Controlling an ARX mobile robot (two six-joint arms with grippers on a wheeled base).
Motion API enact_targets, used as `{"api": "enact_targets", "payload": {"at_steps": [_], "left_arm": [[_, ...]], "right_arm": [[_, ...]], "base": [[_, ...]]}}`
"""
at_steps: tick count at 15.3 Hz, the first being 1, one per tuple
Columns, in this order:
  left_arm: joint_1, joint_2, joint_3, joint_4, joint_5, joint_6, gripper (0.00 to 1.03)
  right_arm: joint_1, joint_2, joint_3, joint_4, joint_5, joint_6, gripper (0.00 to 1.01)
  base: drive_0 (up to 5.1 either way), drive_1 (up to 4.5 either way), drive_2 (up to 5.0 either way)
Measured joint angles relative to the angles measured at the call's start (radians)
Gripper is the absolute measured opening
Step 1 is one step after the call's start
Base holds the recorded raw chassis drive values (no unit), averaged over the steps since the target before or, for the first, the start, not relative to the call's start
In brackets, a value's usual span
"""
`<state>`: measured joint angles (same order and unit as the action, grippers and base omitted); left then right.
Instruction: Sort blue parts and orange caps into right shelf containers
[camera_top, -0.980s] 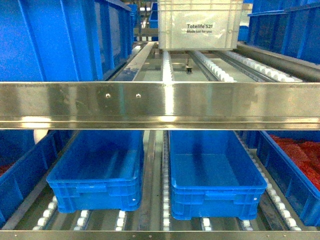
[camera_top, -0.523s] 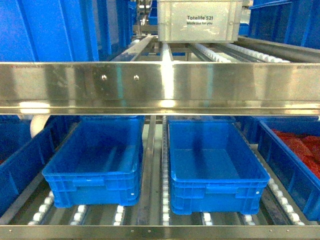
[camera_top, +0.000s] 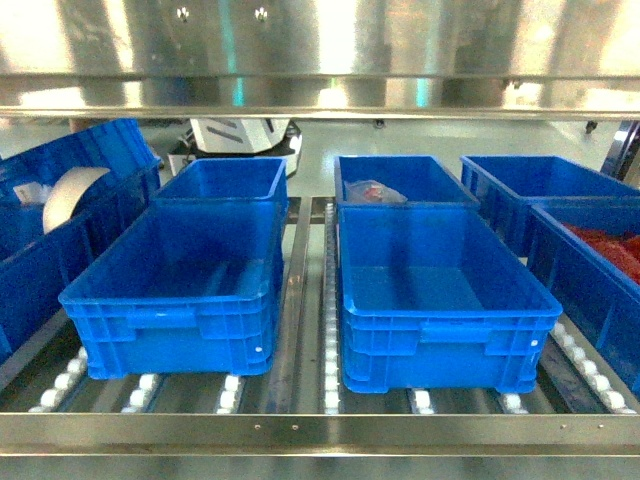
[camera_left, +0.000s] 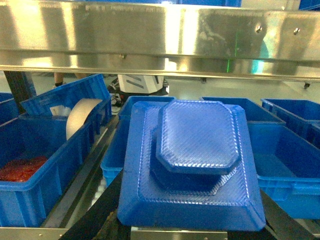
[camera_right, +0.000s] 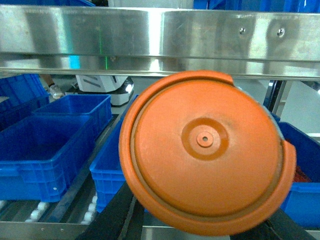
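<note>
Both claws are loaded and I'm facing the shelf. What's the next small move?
Probably advance the right claw, holding the orange cap, forward under the steel rail toward the front right crate, which looks empty. The left claw's blue part can wait.

The crates (camera_top: 440, 300) are bright blue plastic with a slight sheen — ribbed walls, smooth floors. The shelf rail (camera_top: 320, 50) is brushed steel, glossy with glare. The blue part (camera_left: 192, 160) is smooth plastic with a slight sheen; the orange cap (camera_right: 205, 150) is smooth, matt plastic.
</note>
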<state>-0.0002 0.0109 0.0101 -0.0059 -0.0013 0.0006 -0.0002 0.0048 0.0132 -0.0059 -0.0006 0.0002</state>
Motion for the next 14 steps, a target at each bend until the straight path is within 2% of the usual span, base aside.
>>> {"api": "enact_targets", "payload": {"at_steps": [14], "left_arm": [[0.0, 0.0, 0.0, -0.001, 0.0, 0.0, 0.43]], "right_arm": [[0.0, 0.0, 0.0, -0.001, 0.0, 0.0, 0.41]], "base": [[0.0, 0.0, 0.0]]}}
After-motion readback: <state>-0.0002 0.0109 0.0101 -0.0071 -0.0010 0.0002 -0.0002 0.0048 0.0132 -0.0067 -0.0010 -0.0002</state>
